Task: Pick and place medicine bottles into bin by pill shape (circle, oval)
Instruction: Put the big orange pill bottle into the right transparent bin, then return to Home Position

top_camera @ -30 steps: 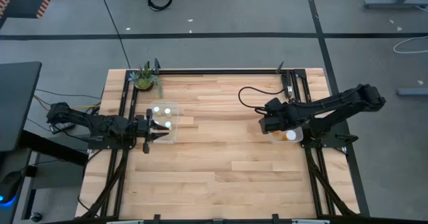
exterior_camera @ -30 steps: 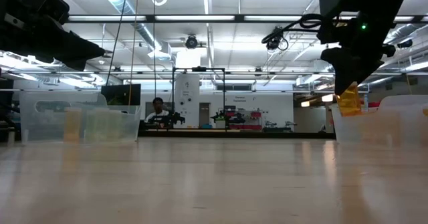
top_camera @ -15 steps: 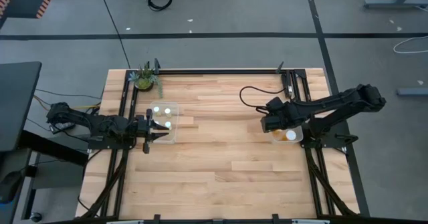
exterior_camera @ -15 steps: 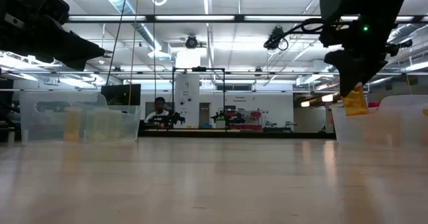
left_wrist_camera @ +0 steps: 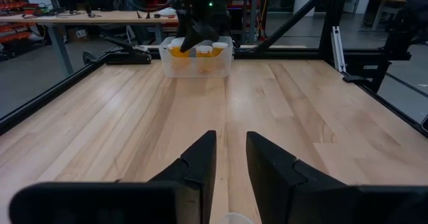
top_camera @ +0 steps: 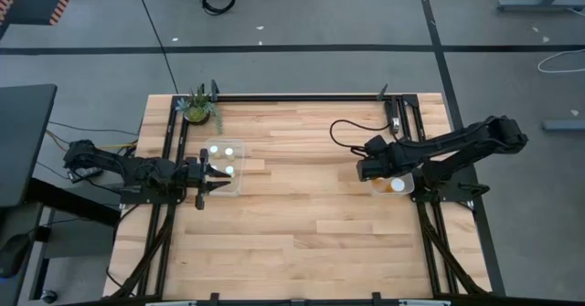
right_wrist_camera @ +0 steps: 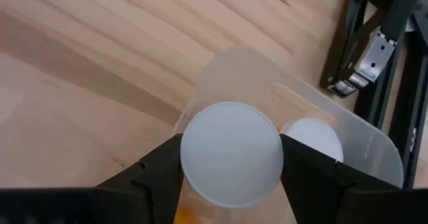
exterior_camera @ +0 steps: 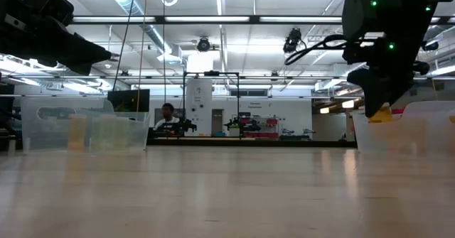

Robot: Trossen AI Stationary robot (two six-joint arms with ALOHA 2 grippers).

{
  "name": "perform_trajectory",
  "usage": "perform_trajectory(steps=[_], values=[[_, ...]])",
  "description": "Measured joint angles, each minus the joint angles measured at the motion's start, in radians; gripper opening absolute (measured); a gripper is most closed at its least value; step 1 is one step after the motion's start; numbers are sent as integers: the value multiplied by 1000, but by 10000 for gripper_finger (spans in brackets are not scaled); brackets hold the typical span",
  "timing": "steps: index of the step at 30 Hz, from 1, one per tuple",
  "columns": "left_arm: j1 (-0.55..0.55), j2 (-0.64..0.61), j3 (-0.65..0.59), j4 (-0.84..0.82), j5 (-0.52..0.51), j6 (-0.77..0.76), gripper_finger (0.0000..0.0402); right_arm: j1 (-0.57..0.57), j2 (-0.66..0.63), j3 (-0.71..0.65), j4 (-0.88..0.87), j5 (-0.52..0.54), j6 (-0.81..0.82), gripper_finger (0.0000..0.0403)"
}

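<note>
The table is carrying two clear bins. The right bin is sitting at the table's right edge, the left bin near its left edge, just below the plant at the back corner.

The right gripper is hanging over the right bin, its fingers closed on a bottle with a white cap. Under it, inside the right bin, another white cap is showing. So the placing step looks to be in hand: the bottle is being carried down into this bin. The next move calls for lowering until the bottle is below the bin's wall, then spreading the fingers and lifting straight up without catching the rim.

The left gripper is waiting at the left bin's near side, its fingers standing a narrow gap apart and holding nothing.

The pill shapes cannot be read in any view. The held bottle's body is mostly hidden by its cap and the fingers, with only a sliver of orange showing. The left bin's bottles are showing as white caps and blurred coloured bodies through the bin's wall.
</note>
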Motion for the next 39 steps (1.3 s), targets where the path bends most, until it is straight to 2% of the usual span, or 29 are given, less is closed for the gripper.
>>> perform_trajectory(steps=[17,26,32,39], values=[[0,0,0,0,0,0,89,-1,0,-55,37,-53,56,246],[0,0,0,0,0,0,89,-1,0,-55,40,-61,22,255],[0,0,0,0,0,0,93,-1,-3,-41,41,-106,-6,255],[0,0,0,0,0,0,94,-8,-87,-22,30,-141,-64,255]])
